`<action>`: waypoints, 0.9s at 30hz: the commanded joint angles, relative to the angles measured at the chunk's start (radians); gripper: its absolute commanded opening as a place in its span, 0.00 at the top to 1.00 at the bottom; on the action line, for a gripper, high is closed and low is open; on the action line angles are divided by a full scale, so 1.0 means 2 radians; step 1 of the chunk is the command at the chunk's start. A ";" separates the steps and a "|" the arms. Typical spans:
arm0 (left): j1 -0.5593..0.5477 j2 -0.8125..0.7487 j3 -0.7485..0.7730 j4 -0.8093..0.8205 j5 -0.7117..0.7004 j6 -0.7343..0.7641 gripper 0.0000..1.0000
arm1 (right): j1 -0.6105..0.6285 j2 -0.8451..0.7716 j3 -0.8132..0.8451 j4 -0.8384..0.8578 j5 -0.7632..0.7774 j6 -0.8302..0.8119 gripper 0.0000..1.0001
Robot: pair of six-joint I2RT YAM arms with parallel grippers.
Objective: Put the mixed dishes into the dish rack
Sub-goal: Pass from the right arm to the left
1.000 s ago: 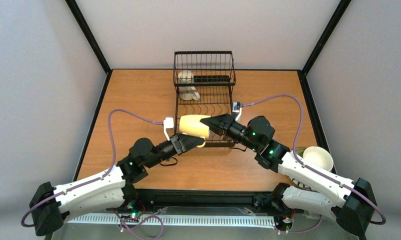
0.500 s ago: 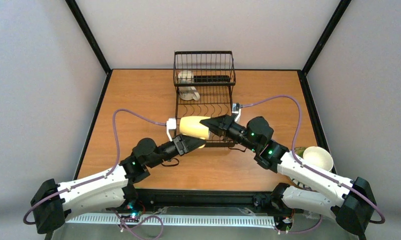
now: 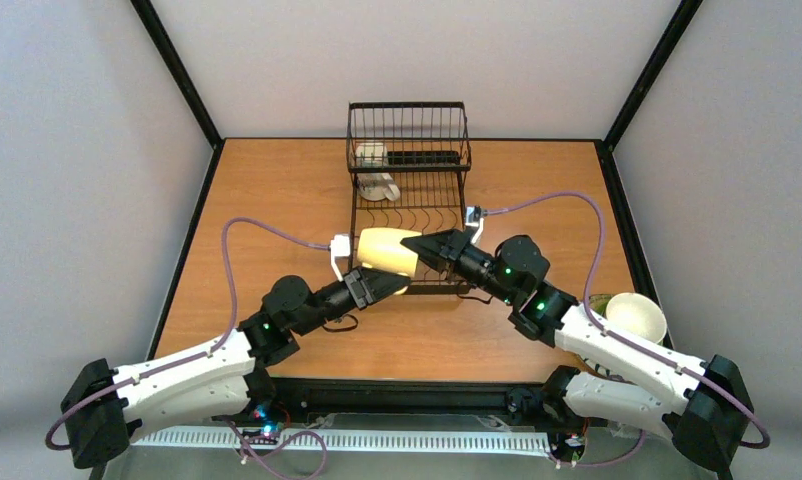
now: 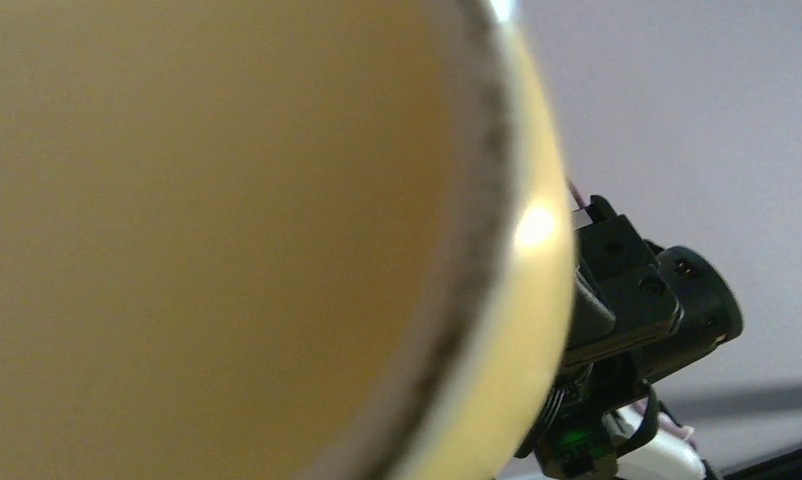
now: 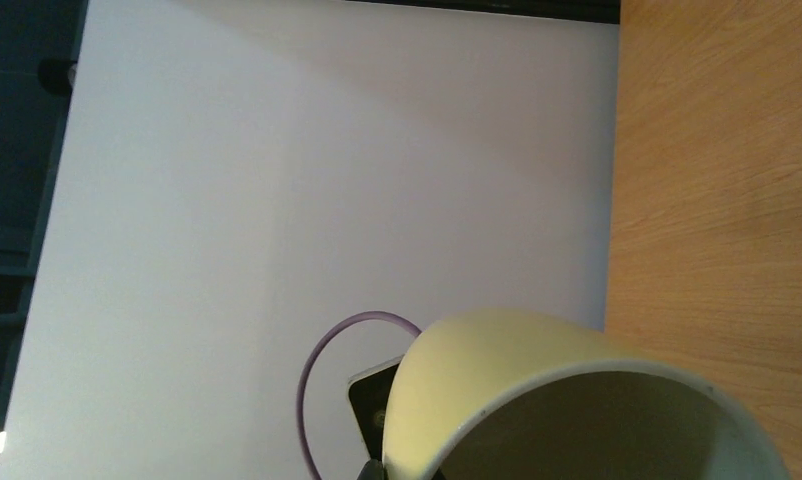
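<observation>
The cream-yellow mug (image 3: 385, 250) lies on its side in the air over the near end of the black wire dish rack (image 3: 409, 212). My left gripper (image 3: 397, 285) is shut on its handle. My right gripper (image 3: 413, 243) lies on its upper rim and looks shut on it. The mug fills the left wrist view (image 4: 227, 240) and hides the fingers. Its rim and mouth show at the bottom of the right wrist view (image 5: 497, 390). A white mug (image 3: 370, 155) sits in the basket section. Another white dish (image 3: 380, 186) lies in the plate slots.
A white bowl (image 3: 637, 316) sits on a lime-green plate (image 3: 601, 301) at the table's right edge, beside my right forearm. Purple cables loop from both wrists over the table. Grey walls close in the table on three sides.
The left arm has shifted slightly to the right and its cable loop has risen. The mug and the right gripper have barely moved.
</observation>
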 commanded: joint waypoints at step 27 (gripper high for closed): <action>-0.005 -0.015 0.043 -0.028 -0.062 0.038 1.00 | 0.003 -0.018 0.024 -0.105 0.014 -0.067 0.49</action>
